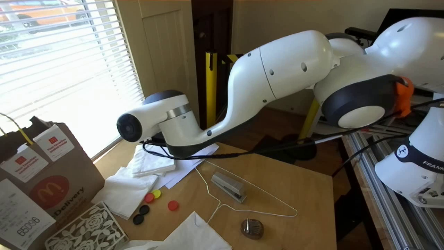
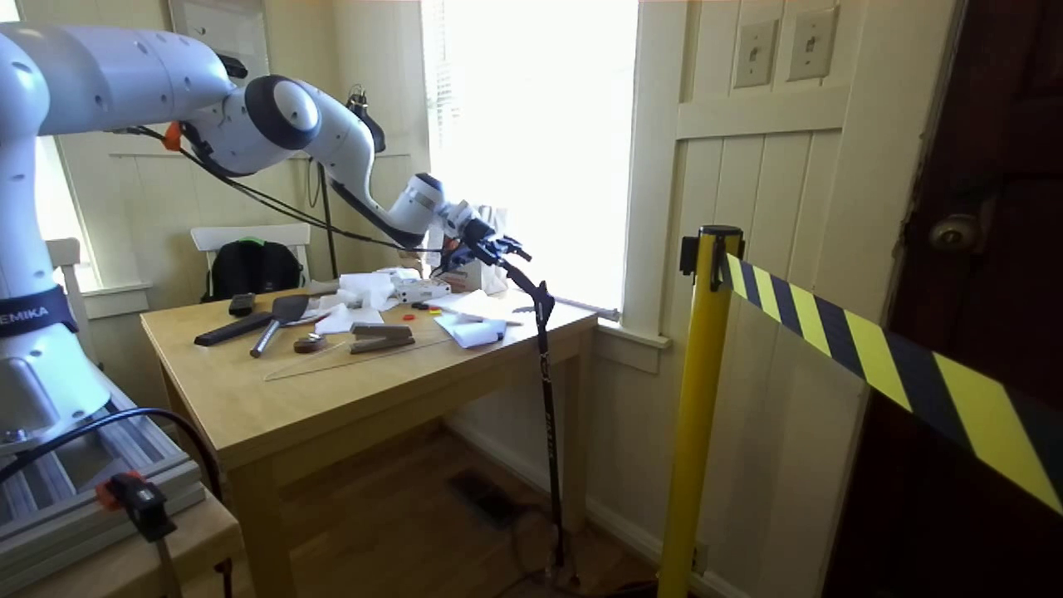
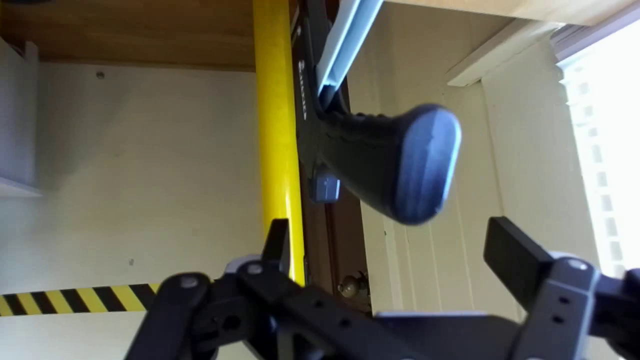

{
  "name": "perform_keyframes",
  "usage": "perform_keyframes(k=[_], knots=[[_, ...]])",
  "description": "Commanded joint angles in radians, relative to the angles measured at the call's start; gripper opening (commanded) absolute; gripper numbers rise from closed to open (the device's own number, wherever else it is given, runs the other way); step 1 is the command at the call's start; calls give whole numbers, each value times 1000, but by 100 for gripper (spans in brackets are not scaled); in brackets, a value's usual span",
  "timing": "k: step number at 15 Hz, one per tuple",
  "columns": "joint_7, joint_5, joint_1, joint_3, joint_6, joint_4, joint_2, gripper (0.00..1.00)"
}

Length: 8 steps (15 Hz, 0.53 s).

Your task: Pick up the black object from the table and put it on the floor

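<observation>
The black object, a long thin pole with an angled handle, stands nearly upright beside the table's corner. Its lower end reaches down to the brown floor. The pale wood table also shows in an exterior view. My gripper is just above the handle's top, beyond the table edge. In the wrist view, which stands upside down, my gripper is open and empty. The black handle is ahead of the fingers, apart from them. In an exterior view the arm hides the gripper.
A yellow post with striped tape stands near the pole; it shows in the wrist view. On the table are a stapler, a wire hanger, papers, a round brown item and a paper bag.
</observation>
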Motion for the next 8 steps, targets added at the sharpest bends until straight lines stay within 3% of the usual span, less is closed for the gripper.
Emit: perform_keyframes(k=[1, 8], knots=[[48, 86, 7, 55, -41, -38, -123, 100], [90, 240, 22, 162, -160, -116, -406, 100]])
